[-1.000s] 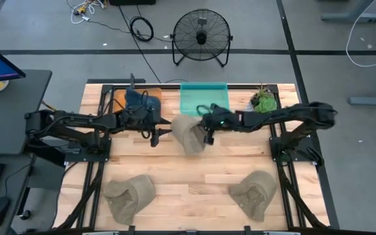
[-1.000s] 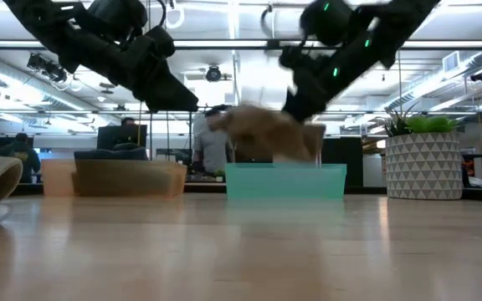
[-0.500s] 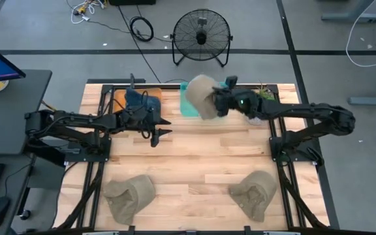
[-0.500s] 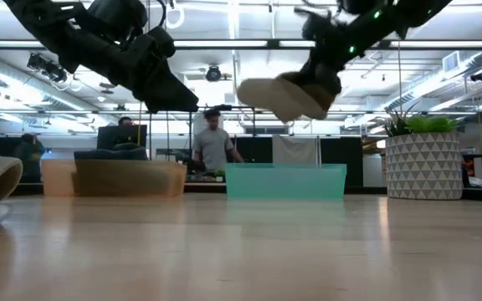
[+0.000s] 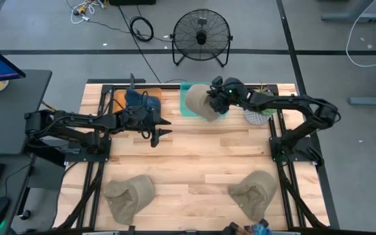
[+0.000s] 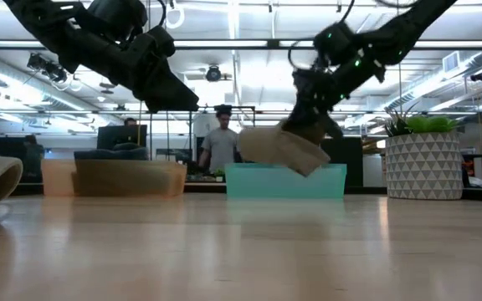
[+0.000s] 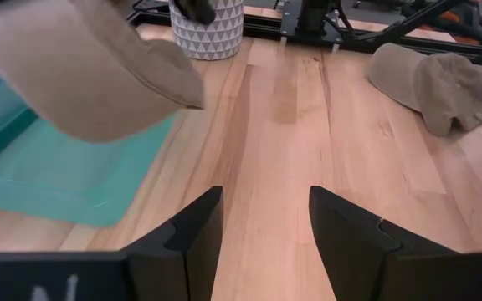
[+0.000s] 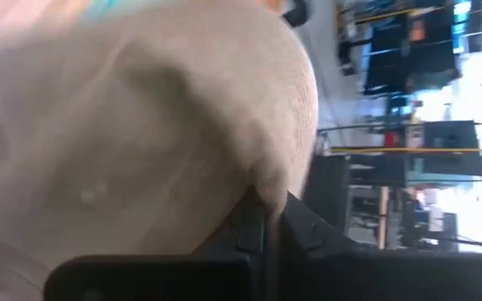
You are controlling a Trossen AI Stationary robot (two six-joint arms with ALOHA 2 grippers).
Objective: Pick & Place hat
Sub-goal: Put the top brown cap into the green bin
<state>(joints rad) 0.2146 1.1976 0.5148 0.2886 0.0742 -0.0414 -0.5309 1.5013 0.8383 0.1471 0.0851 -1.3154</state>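
My right gripper is shut on a tan hat and holds it in the air over the teal bin at the table's far edge. In the low view the hat hangs just above the bin's rim. It fills the right wrist view. My left gripper is open and empty above the table's left middle. In its wrist view the hat hangs over the bin. My right gripper pinches a fold of the hat's cloth at its edge between its two fingers. The fingers come from the table's right, slanting down. The hat hangs tilted below and to the left of the fingers, lifted clear of the bin.
Two more tan hats lie near the table's front, one left and one right. An orange bin with a dark blue hat stands at the far left. A potted plant stands at the far right. A fan stands beyond the table.
My right gripper has carried the tan hat from above the table's middle up and toward the far edge, over the teal bin. It has then come down a little, so the hat hangs just above the bin's rim.
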